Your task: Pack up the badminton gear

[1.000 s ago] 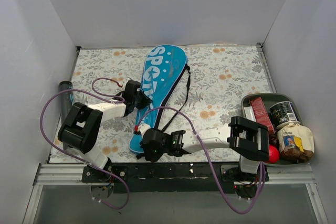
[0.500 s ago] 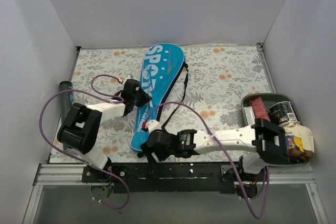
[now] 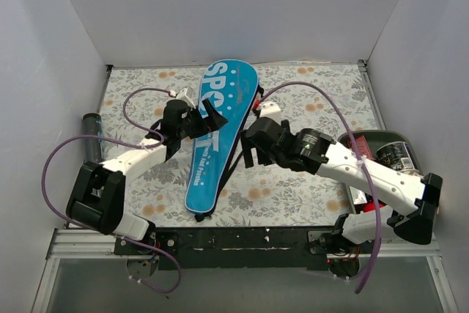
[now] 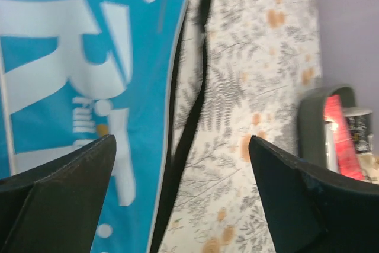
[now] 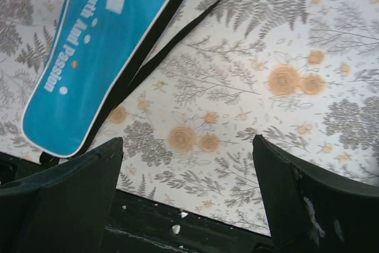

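My right end effector (image 3: 249,155) has swung from the near edge up beside the cover (image 3: 216,133); the left end effector (image 3: 207,115) now hovers over it. Both gape empty. Cover lies left of surface (image 3: 315,100) centre, lengthwise, head toward far edge

Left arm (image 3: 139,156) and right arm (image 3: 363,170) of white links, black joints, looping purple cables (image 3: 304,83), black wedge end effector fingers (image 4: 59,194).

Hand (image 4: 182,146) spread wide above blue cover (image 4: 59,75); black strap (image 4: 192,111) alongside; tray (image 4: 308,122) right.
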{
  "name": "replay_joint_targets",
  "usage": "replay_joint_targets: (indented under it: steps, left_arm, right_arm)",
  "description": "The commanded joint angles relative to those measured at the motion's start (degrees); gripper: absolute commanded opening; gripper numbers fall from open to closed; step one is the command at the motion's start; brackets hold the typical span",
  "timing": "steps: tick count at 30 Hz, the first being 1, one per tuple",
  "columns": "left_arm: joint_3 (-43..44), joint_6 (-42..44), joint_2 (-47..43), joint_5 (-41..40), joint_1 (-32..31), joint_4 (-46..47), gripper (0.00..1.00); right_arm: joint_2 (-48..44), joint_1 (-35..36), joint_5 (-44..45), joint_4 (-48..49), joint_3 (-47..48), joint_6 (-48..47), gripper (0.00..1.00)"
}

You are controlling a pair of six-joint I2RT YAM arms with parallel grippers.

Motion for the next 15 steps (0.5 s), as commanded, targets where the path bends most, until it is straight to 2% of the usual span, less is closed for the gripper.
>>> replay_joint_targets:
  steps: [1, 7, 11, 15]
  left_arm:
    - [5.0, 7.5, -5.4, 6.1, 0.3, -1.8, 0.98]
    - [5.9, 11.5, -15.8, 0.8, 0.2, -11.1, 0.98]
    - [5.6, 13.7, -20.7, -2.2, 0.2, -19.0, 0.98]
    - [3.4, 15.6, -25.1, -5.0, 0.1, -21.7, 0.98]
  right_arm:
    - [-6.6, -5.3, 2.5, -2.6, -1.6, -4.1, 0.97]
    - [-9.5, -13.9, 2.7, -1.5, -2.8, -8.4, 0.98]
    - [-10.7, -16.7, 2.4, 0.9, -0.6, -12.5, 0.98]
    - [-11.2, -18.1, 2.8, 2.3, 2.4, -16.3, 0.98]
